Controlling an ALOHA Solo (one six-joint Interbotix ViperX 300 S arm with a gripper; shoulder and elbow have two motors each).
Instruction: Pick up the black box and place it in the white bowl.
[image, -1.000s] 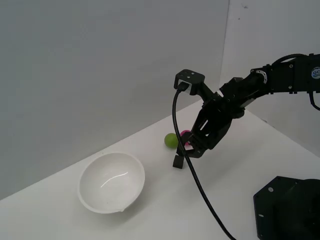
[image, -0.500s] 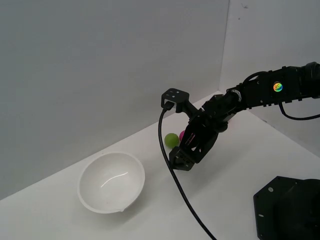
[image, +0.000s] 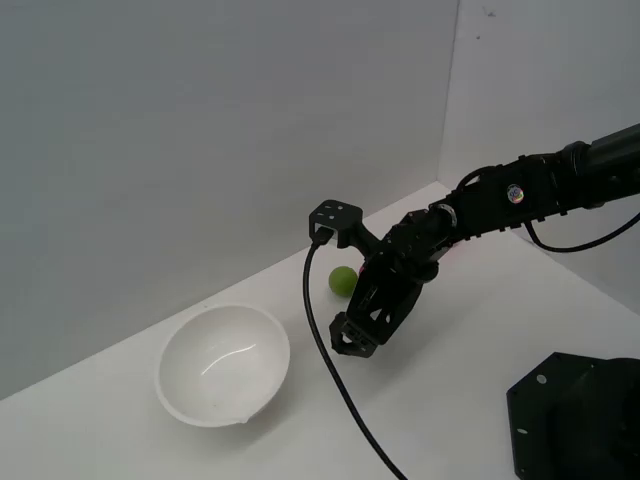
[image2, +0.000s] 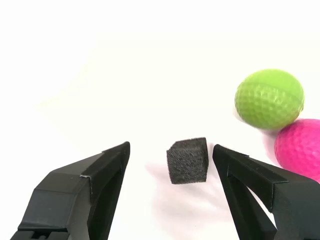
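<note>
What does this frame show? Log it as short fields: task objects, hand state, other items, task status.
black box: small dark cube on the white table, between the fingertips, not gripped
white bowl: upright, nothing visible inside, toward the exterior view's left of the arm
hand: open, lowered over the box, gaps on both sides
other items: green ball and pink ball, touching or nearly so, beside the box
task status: box not yet picked up
</note>
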